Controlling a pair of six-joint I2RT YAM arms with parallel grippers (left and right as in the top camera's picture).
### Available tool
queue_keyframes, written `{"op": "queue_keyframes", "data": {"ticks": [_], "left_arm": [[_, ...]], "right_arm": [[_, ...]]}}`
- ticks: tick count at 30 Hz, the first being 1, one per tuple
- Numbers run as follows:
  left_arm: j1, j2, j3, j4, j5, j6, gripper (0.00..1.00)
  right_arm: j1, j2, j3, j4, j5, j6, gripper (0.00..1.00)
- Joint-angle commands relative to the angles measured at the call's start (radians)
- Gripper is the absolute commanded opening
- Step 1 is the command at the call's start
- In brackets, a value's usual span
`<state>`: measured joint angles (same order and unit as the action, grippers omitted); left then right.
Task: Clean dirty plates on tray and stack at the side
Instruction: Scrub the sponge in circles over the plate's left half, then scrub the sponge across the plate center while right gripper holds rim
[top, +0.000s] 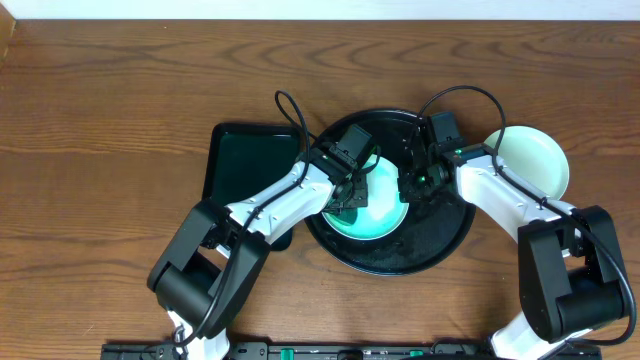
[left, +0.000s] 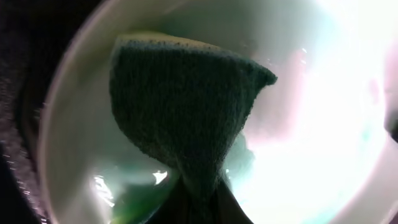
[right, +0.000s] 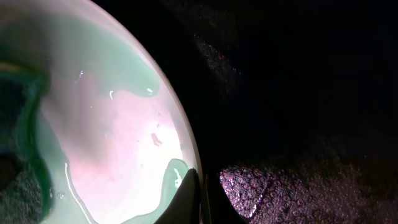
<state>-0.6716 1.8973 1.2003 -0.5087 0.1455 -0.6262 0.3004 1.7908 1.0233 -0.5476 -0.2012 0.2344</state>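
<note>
**Sponge held over a wet plate on the round tray**

In the overhead view the tray (top: 440, 245) is seen at the middle of the wooden table (top: 120, 120); on it lies a dirty plate (top: 385, 212), its bowl filmed with green liquid, and much of it is covered by the two arms. The left gripper (top: 350, 190) is closed on a dark green sponge (left: 180, 106) with a yellow edge; its fingers are cut off at the bottom of the left wrist view, where most of the sponge is shown; the sponge is hung over the plate's bowl, and whether it touches the surface cannot be told. The right gripper (right: 199, 193) is clamped on the plate's rim at the side nearest the right arm; only the fingertips are seen, at the bottom edge of the right wrist view, with the plate's bowl at the left of that view and the dark of the tray at the right. A second, pale plate (top: 535, 160) is set on the table just beside the tray, partly hidden by the right arm; whether it is one plate or a stack cannot be made out. A rectangular dark green tray (top: 245, 160) is placed to the other side.
</note>
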Motion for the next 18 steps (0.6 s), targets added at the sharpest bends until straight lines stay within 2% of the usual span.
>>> {"op": "queue_keyframes", "data": {"ticks": [1, 10, 14, 18], "left_arm": [[-0.041, -0.050, -0.007, -0.001, 0.130, -0.011, 0.08], [-0.040, -0.218, -0.007, -0.027, -0.077, 0.004, 0.07], [-0.040, -0.217, -0.007, -0.037, -0.192, 0.004, 0.07], [-0.040, -0.188, -0.007, -0.036, -0.243, 0.004, 0.08]], "right_arm": [[0.009, 0.012, -0.005, -0.002, -0.006, -0.004, 0.01], [0.009, 0.012, -0.005, -0.002, -0.006, -0.004, 0.01], [0.009, 0.012, -0.005, -0.002, -0.006, -0.004, 0.01], [0.009, 0.012, -0.005, -0.002, -0.006, -0.004, 0.01]]}}
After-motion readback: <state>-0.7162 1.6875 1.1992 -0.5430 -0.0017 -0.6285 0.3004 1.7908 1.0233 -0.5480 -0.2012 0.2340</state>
